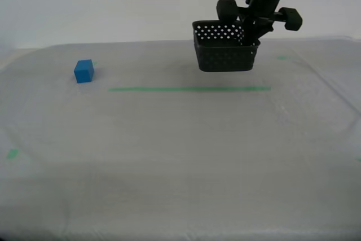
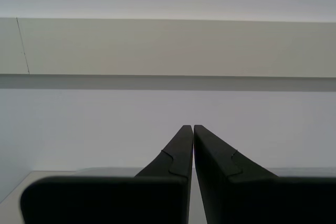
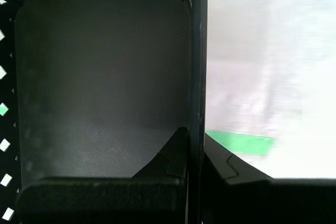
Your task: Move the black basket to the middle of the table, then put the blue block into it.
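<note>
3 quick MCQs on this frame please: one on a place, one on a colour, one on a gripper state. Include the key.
1. Where is the blue block?
A. inside the black basket
B. on the table, at the exterior view's left
C. held in a gripper

2. What colour is the long tape line on the table?
A. red
B. green
C. yellow

3. What is my first gripper doing?
A. hanging open over the block
B. shut on a wall of the black basket
C. shut on nothing

Key: 1 B, the block sits alone on the cloth, far from the basket. 2 B, the line reads green. 3 B, the first wrist view shows the jaws astride the basket wall.
</note>
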Controlling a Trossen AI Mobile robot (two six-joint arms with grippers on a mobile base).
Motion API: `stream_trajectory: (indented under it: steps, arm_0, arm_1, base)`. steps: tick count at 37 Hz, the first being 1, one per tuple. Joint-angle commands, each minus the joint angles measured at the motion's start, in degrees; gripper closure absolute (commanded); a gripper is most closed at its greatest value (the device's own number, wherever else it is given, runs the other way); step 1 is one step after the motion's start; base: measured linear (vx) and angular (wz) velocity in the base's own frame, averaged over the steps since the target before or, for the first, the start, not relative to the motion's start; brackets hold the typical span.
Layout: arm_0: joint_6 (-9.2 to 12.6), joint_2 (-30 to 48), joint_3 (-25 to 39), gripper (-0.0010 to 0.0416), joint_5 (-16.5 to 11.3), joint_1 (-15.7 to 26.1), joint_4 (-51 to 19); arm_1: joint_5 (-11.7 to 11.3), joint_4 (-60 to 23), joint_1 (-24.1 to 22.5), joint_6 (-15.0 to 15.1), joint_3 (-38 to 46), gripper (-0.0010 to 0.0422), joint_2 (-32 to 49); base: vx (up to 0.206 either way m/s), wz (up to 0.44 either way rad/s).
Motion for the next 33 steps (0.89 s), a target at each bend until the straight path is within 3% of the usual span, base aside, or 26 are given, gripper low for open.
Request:
stream_trajectory:
  steps: [1,16,21,26,33]
  arm_0:
    - [1.7,-0.1,0.0,0.0406,0.2,2.2,1.4]
    - [6.5,-0.1,0.0,0.0406,0.4,8.4,2.7]
    - [8.0,-0.1,0.0,0.0406,3.1,10.3,2.8]
    - [10.2,-0.1,0.0,0.0406,3.3,11.8,3.1]
    - [13.0,0.5,0.0,0.0406,5.9,13.6,3.5]
  arm_1:
    - [-0.1,0.3,0.0,0.2,0.1,0.0412,0.0]
    - [-0.1,0.3,0.0,0.2,0.1,0.0412,0.0]
    - [-0.1,0.3,0.0,0.2,0.1,0.0412,0.0]
    - [-0.1,0.3,0.0,0.2,0.1,0.0412,0.0]
    - [-0.1,0.3,0.0,0.2,0.1,0.0412,0.0]
  base:
    - [0.000,0.000]
    - [0.000,0.000]
    - [0.000,0.000]
    - [0.000,0.000]
    - [0.000,0.000]
